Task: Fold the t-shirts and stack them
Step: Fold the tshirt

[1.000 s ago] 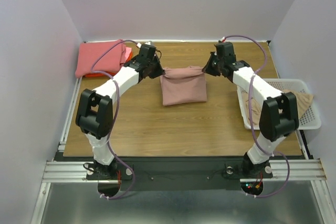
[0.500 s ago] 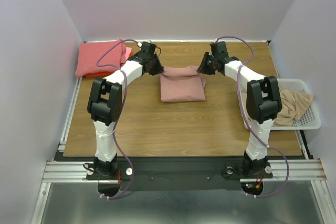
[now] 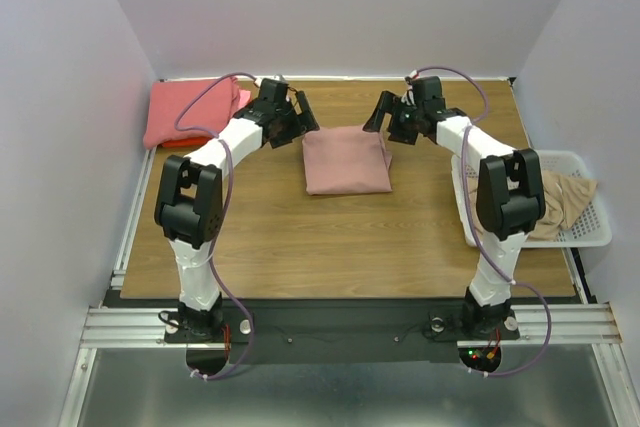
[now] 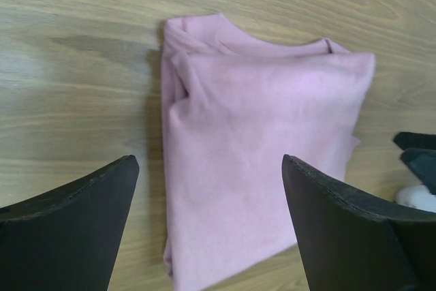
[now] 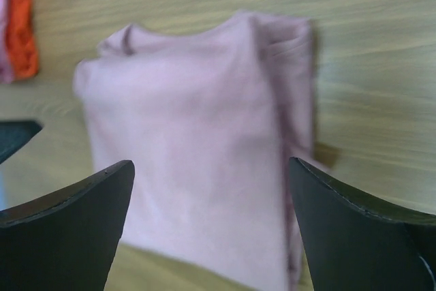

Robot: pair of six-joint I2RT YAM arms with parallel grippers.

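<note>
Left gripper (image 3: 303, 115) and right gripper (image 3: 380, 113) gape wide flanking the folded pink t-shirt (image 3: 346, 160); only overhead shows the basket (image 3: 592, 235), three o'clock.

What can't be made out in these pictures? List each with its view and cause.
Stack of shirts, top external: its top layer covers those below; count unclear.
Tan shirt in the basket, top external: partly behind the right arm.
Folded pink shirt, right wrist: blurred; any print unseen in every view.
</note>
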